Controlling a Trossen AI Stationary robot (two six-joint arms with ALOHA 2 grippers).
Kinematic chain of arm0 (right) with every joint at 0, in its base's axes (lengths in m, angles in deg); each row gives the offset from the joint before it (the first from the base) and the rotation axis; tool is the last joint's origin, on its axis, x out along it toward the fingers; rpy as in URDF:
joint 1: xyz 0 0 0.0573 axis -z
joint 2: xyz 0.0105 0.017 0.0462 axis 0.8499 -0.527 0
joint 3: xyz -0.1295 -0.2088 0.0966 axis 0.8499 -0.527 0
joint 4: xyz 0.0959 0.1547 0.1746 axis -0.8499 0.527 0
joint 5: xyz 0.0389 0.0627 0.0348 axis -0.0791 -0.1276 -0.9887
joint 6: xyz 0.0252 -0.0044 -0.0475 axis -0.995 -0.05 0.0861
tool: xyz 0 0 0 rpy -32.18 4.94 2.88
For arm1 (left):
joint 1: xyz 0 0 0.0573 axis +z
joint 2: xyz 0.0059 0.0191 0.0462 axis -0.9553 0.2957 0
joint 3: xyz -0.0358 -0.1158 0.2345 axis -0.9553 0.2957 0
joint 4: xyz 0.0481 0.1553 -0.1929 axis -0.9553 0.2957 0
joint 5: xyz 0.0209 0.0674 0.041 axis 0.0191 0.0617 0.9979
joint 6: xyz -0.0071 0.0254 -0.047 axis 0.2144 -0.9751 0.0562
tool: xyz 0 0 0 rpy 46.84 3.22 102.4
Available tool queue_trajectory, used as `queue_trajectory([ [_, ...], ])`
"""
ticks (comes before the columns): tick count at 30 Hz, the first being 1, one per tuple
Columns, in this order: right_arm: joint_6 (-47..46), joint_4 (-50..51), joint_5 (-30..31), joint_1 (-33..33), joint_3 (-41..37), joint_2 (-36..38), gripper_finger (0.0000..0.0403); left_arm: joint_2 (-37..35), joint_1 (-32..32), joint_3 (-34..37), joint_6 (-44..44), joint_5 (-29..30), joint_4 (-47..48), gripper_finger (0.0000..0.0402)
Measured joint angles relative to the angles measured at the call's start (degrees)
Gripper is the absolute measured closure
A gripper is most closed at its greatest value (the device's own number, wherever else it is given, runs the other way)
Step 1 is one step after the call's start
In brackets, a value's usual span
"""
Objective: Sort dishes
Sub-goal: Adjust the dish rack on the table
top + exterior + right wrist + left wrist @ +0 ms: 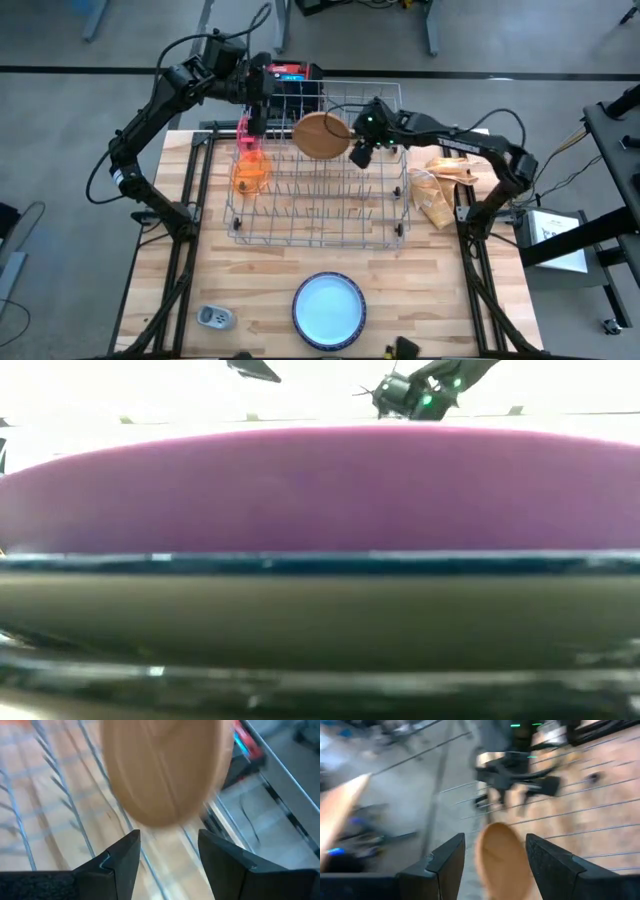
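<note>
Brown divided plate [321, 135] stands on edge in the far row of the wire rack [320, 232], leaning among the tines, and the step in hand looks like the placing of this plate into the rack, at the point of letting go. The right gripper [359, 152] hangs just beside the plate's rim, its fingers [122, 857] apart; in the right wrist view the plate [165, 770] sits ahead of the fingertips, not between them, so it appears released, though the blur there leaves it unsure whether a pad grazes the rim. The left gripper [255, 105] hovers over the rack's far left corner with its fingers [447, 857] spread, and from its wrist camera the plate [502, 860] shows through the gap between them, farther off and untouched. Orange cup [250, 172] and pink cup [244, 138] sit in the rack's left end. Blue speckled plate [328, 308] lies flat on the table [450, 300] near the front edge, well apart from both arms. Next, I judge, the right arm should back straight off without nudging the tilted plate, then reach for the blue speckled plate. Blue speckled plate [320, 485] fills the low view.
</note>
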Motion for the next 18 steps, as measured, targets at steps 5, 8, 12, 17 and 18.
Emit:
queue_trajectory([
  [5,-1.76,7.12,2.14,0.04,-0.02,5.79,0.0214,0.0,-1.45,0.32,0.09,-12.85,5.08,0.0203],
  [8,-3.41,9.53,2.05,-0.56,-0.02,9.27,0.0218,0.0,-2.74,0.77,0.23,-13.12,5.49,0.0203],
  [12,-5.81,13.86,-2.94,-2.17,-0.52,14.21,0.0219,-0.04,-5.36,2.41,0.68,-12.74,5.45,0.0203],
  [17,-10.79,13.76,-7.55,-7.84,-5.71,20.85,0.0218,-0.24,-11.41,6.06,0.95,-2.32,5.82,0.0213],
  [18,-12.19,13.74,-7.59,-9.41,-7.03,22.13,0.0218,-0.33,-12.68,6.75,0.87,-0.6,5.92,0.0217],
])
